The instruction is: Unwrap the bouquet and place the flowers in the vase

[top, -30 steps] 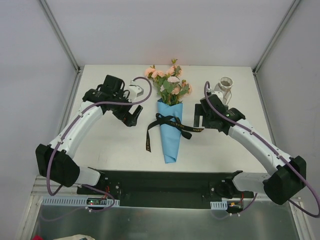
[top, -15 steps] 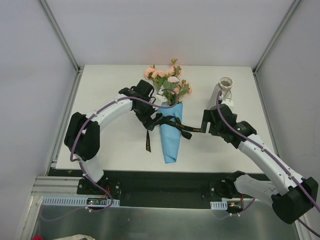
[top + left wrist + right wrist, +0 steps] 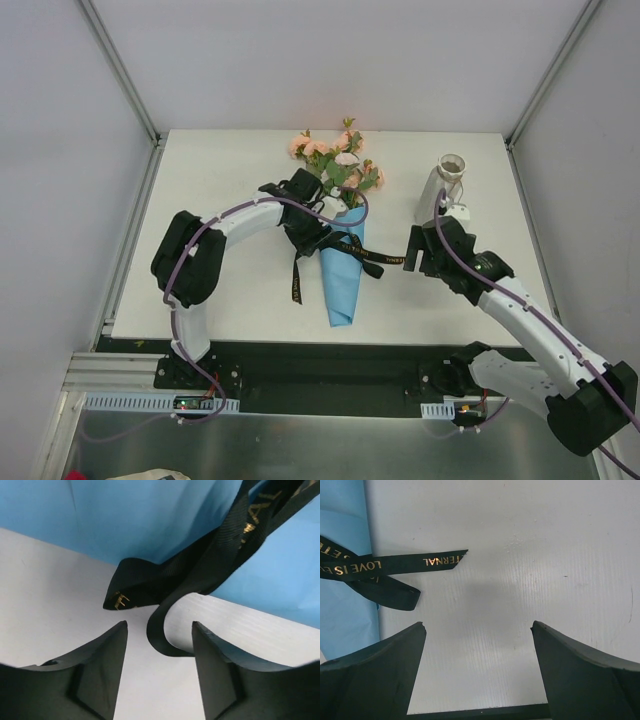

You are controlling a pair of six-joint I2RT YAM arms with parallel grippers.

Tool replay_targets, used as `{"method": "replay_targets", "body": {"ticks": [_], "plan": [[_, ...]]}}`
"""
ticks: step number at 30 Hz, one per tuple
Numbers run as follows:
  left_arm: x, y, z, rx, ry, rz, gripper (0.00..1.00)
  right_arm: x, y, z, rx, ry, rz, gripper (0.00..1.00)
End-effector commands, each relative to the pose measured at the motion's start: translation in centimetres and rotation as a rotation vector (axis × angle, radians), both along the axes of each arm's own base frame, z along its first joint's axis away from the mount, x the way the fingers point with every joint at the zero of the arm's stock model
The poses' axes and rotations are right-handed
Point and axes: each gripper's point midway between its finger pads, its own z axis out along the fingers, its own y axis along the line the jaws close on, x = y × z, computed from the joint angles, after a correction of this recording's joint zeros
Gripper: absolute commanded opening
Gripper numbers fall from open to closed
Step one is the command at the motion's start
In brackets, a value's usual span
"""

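Observation:
The bouquet (image 3: pixel 340 262) lies mid-table: a blue paper cone (image 3: pixel 150 515) with its tip toward me and the flowers (image 3: pixel 335 165), peach-pink roses, at the far end. A black gold-lettered ribbon (image 3: pixel 345 246) is tied round it. My left gripper (image 3: pixel 312 240) sits at the cone's left edge. In its wrist view the left gripper (image 3: pixel 160 630) is open, its jaws fairly close on either side of a ribbon loop (image 3: pixel 159 637) without pinching it. My right gripper (image 3: pixel 479 625) is wide open over bare table, just past the ribbon's right tail (image 3: pixel 427 561). The whitish vase (image 3: pixel 440 185) stands behind it.
The white table (image 3: pixel 220 190) ends at a black strip along its near edge (image 3: pixel 330 345). Grey walls and metal posts (image 3: pixel 125 70) close in the sides and back. A ribbon tail (image 3: pixel 296 285) hangs left of the cone.
The left arm has swung right from the open table to the ribbon, and its jaws have narrowed. The right gripper has drawn back from the vase toward the ribbon's right tail.

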Motion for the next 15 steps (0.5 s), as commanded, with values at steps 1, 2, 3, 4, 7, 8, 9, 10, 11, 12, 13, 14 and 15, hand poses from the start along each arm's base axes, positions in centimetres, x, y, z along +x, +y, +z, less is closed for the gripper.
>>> {"method": "replay_targets", "body": {"ticks": [1,2,3,4,7,8,9,10,11,12,13,14,15], "plan": [[1.0,-0.6,-0.5,0.005,-0.039,-0.029,0.41,1.2,0.4,0.3,0.027,-0.045,-0.017,0.91],[1.0,-0.5,-0.7,0.012,-0.039,-0.030,0.36,1.4,0.6,0.1,0.031,-0.043,-0.014,0.90],[1.0,-0.3,-0.9,0.016,-0.040,-0.030,0.31,1.8,1.0,0.1,0.038,-0.047,-0.008,0.90],[1.0,-0.2,-0.9,0.019,-0.045,-0.026,0.26,2.0,1.3,-0.5,0.039,-0.028,-0.004,0.90],[0.9,0.3,-0.8,0.032,-0.060,-0.020,0.07,2.8,2.1,-1.6,0.047,-0.012,0.005,0.89],[1.0,0.6,-0.4,0.036,-0.073,-0.015,0.04,3.1,2.3,-1.8,0.048,-0.011,0.004,0.89],[0.9,0.6,-0.1,0.033,-0.082,-0.014,0.03,3.5,2.7,-1.9,0.057,-0.015,0.009,0.89],[0.9,0.7,0.2,0.032,-0.087,-0.006,0.02,3.8,3.0,-2.3,0.064,-0.005,0.009,0.89],[1.0,0.9,1.0,0.029,-0.108,0.000,0.01,4.0,3.2,-2.6,0.070,-0.002,0.007,0.89],[1.0,1.0,1.5,0.024,-0.119,0.007,0.00,4.4,3.7,-2.6,0.086,-0.012,0.005,0.89],[1.2,1.3,2.1,0.017,-0.130,0.015,0.00,4.6,3.9,-3.3,0.090,0.005,-0.001,0.89],[1.2,1.5,3.1,0.003,-0.149,0.023,0.00,4.9,4.2,-3.5,0.109,0.007,-0.016,0.89],[1.2,1.6,3.6,-0.007,-0.156,0.031,0.00,5.2,4.5,-4.1,0.120,0.018,-0.021,0.89]]}}
